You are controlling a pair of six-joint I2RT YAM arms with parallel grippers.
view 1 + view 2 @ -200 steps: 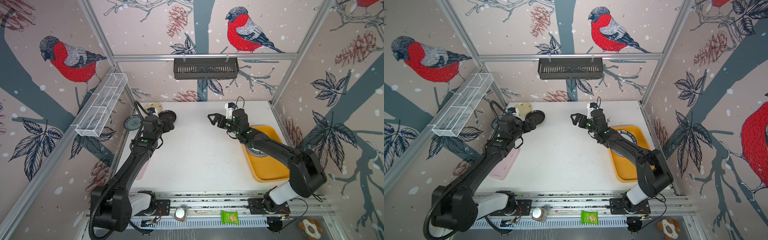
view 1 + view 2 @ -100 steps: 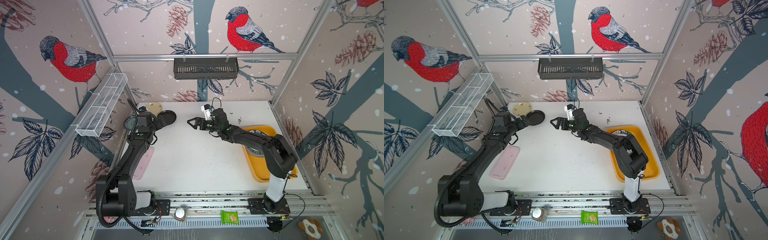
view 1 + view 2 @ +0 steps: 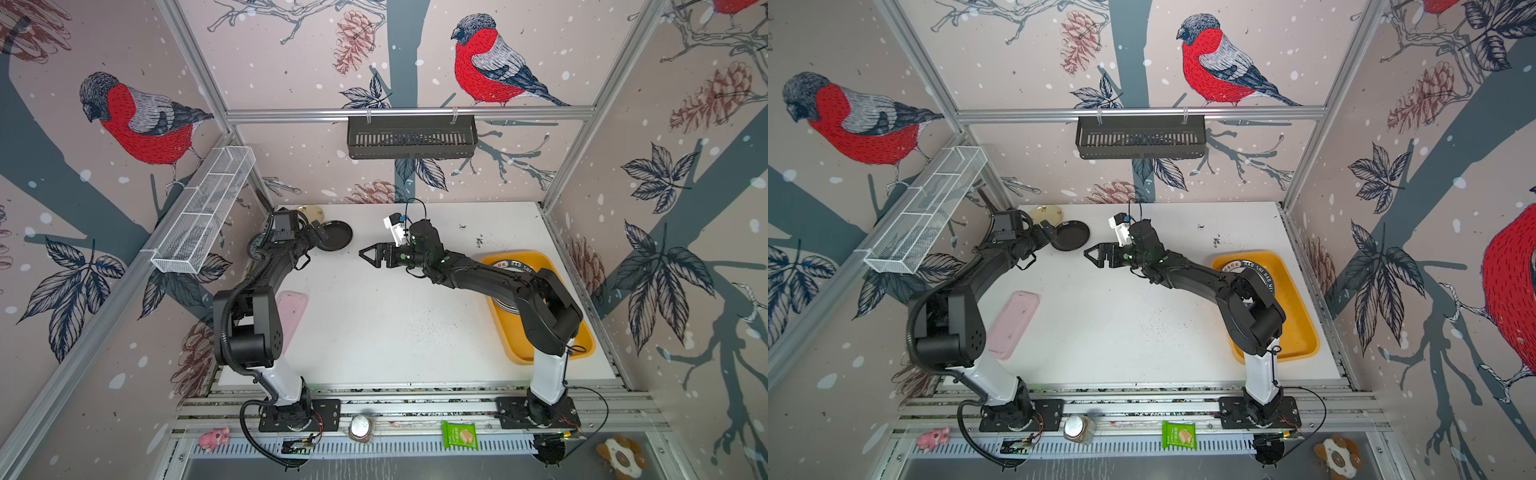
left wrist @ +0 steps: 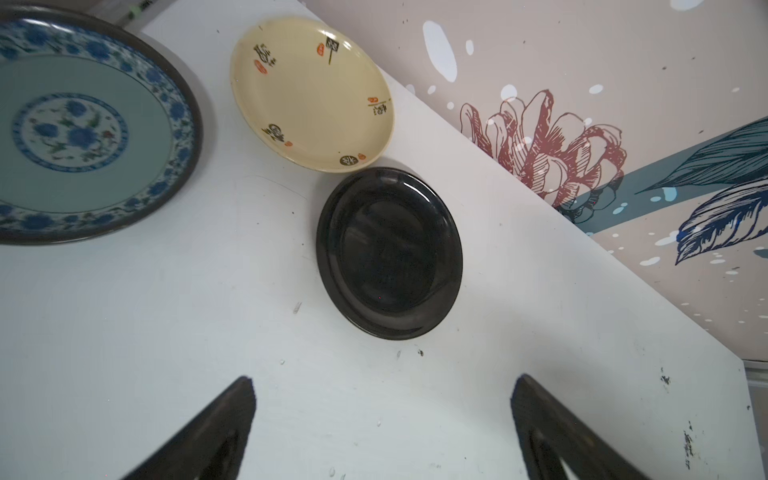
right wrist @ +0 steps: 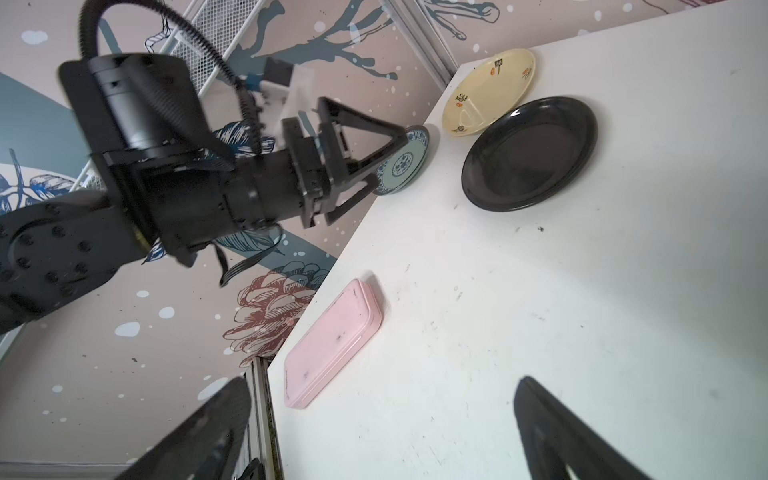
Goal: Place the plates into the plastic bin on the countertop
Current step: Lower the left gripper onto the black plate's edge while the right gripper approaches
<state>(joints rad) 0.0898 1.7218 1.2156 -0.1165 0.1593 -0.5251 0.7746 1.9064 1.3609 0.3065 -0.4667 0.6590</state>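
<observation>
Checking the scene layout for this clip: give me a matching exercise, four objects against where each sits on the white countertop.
Things:
1. plain black round plate
2. cream-yellow round plate
3. flat pink rectangular case
4. mustard-yellow rectangular plastic bin

Places on the white countertop:
A. along the right edge
B. in the far left corner, by the back wall
C. at the left edge, nearer the front
D. on the far side, just out from the corner toward the middle

Pairs: 1-D, 2-B, 3-C, 4-A
</observation>
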